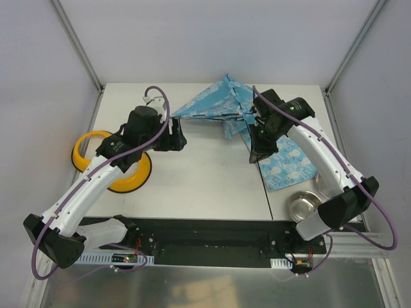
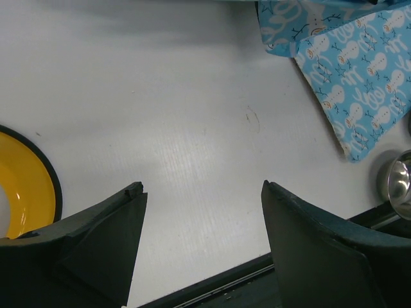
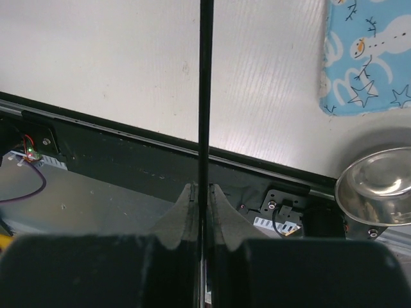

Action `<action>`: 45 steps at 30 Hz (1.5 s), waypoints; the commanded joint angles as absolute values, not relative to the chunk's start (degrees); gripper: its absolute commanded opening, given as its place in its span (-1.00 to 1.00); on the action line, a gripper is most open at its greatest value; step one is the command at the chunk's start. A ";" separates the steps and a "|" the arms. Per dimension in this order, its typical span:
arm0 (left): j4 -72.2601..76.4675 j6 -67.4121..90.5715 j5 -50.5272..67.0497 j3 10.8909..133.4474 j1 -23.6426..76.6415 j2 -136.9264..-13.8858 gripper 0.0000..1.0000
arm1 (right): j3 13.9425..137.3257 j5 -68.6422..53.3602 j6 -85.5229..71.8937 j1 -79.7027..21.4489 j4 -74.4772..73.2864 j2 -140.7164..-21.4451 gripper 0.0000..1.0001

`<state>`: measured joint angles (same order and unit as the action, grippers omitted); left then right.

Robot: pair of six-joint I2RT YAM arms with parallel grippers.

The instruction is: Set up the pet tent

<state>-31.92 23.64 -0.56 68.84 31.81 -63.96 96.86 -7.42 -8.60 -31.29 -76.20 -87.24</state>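
The pet tent (image 1: pixel 215 106) lies collapsed at the back centre of the table: light blue printed fabric with dark trim. A corner of it shows at the top of the left wrist view (image 2: pixel 302 19). My right gripper (image 1: pixel 258 151) hangs by the tent's right side and is shut on one of its thin black poles (image 3: pixel 204 96), which runs straight out past the fingertips of the right gripper (image 3: pixel 203 189). My left gripper (image 1: pixel 178 140) sits left of the tent and holds nothing. In its wrist view the left gripper (image 2: pixel 202 192) is open over bare table.
The flat blue printed mat (image 1: pixel 286 163) lies at the right, seen also in both wrist views (image 2: pixel 359 77) (image 3: pixel 366 58). A steel bowl (image 1: pixel 303 204) (image 3: pixel 379 186) sits near the front right. The yellow double bowl (image 1: pixel 96 154) (image 2: pixel 22 192) is at the left edge.
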 commanded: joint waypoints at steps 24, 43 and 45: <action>-27.16 22.06 -3.69 68.38 31.64 -61.61 0.49 | 114.07 -11.43 -11.69 -33.14 -84.90 -106.43 -1.00; -24.96 22.06 8.17 71.45 31.73 -60.38 0.50 | 113.13 -2.02 -27.86 -33.14 -58.03 -99.32 -1.00; -23.91 21.45 12.37 71.37 31.73 -60.29 0.50 | 111.63 -1.24 -27.95 -33.31 -54.07 -98.62 -1.00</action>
<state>-27.57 22.94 5.65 68.75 31.81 -62.19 113.75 -7.75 -23.86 -34.06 -71.83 -101.80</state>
